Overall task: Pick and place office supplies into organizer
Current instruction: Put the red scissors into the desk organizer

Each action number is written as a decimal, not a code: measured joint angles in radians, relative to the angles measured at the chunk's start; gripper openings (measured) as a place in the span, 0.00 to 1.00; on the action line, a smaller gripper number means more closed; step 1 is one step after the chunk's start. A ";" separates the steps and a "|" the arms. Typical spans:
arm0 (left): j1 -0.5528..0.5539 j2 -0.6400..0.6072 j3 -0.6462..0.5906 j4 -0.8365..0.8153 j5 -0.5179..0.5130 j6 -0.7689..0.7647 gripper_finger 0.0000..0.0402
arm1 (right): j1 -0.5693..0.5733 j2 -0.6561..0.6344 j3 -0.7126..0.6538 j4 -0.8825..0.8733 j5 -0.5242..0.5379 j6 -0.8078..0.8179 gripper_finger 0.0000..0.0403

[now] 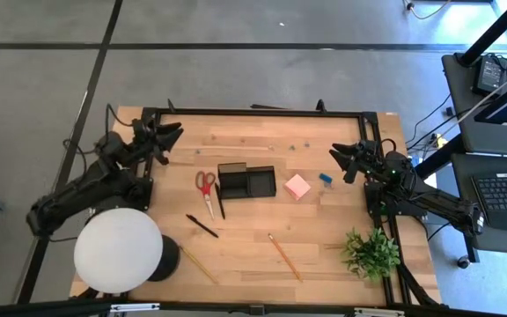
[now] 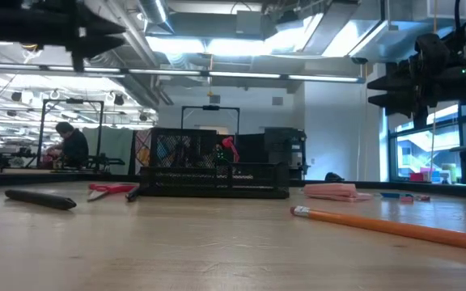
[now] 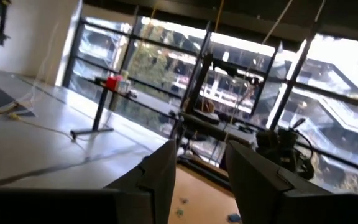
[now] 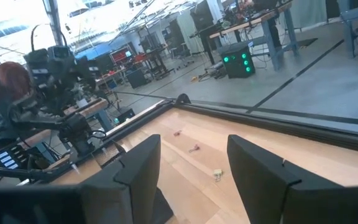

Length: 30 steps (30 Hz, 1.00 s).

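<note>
The black organizer [image 1: 246, 181] stands mid-table. Red-handled scissors [image 1: 206, 187] and a black pen [image 1: 221, 204] lie flat at its left. A second pen [image 1: 202, 226] lies nearer the front. The pink sticky-note block [image 1: 297, 186] and a tiny blue piece [image 1: 326, 179] rest to its right. Two pencils [image 1: 283, 256] [image 1: 199, 264] lie near the front edge. My left gripper [image 1: 171, 134] hovers open at the far left, raised above the table. My right gripper [image 1: 338, 157] hovers open at the right, beyond the blue piece. Neither has anything between its fingers.
A large white round lamp [image 1: 119, 249] stands at the front left corner. A green plant [image 1: 371, 253] sits at the front right. A black frame [image 1: 253, 112] runs along the far edge. Small bits [image 1: 297, 141] dot the wood behind the organizer.
</note>
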 joint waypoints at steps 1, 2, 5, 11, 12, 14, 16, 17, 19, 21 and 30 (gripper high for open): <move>-0.011 0.044 0.026 0.000 0.000 0.001 0.34 | 0.000 0.000 0.000 0.001 0.007 0.000 0.47; -0.021 0.091 0.053 -0.002 0.000 0.001 0.33 | 0.000 0.000 0.000 0.004 0.016 0.000 0.47; -0.044 0.226 0.136 -0.043 0.000 0.037 0.33 | 0.000 0.000 0.000 0.005 0.029 0.001 0.47; -0.064 0.423 0.339 -0.277 -0.002 0.137 0.32 | 0.000 0.000 0.000 0.005 0.029 0.001 0.47; -0.065 0.446 0.374 -0.329 -0.007 0.146 0.32 | 0.000 0.000 0.000 0.005 0.029 0.001 0.47; -0.071 0.490 0.446 -0.445 -0.026 0.137 0.32 | 0.000 0.000 0.000 0.005 0.029 0.002 0.47; -0.076 0.530 0.520 -0.565 -0.059 0.097 0.32 | 0.000 0.000 0.000 0.005 0.029 0.001 0.47; -0.080 0.548 0.556 -0.625 -0.074 0.079 0.32 | 0.000 0.000 0.000 0.005 0.030 0.001 0.47; -0.092 0.580 0.619 -0.727 -0.089 0.050 0.32 | 0.000 0.000 0.000 0.005 0.031 0.000 0.47; -0.113 0.609 0.670 -0.796 -0.095 0.029 0.32 | 0.000 0.000 0.000 0.005 0.031 0.000 0.47; -0.233 0.705 0.769 -0.937 -0.132 -0.001 0.32 | 0.000 0.000 0.000 0.005 0.031 -0.002 0.47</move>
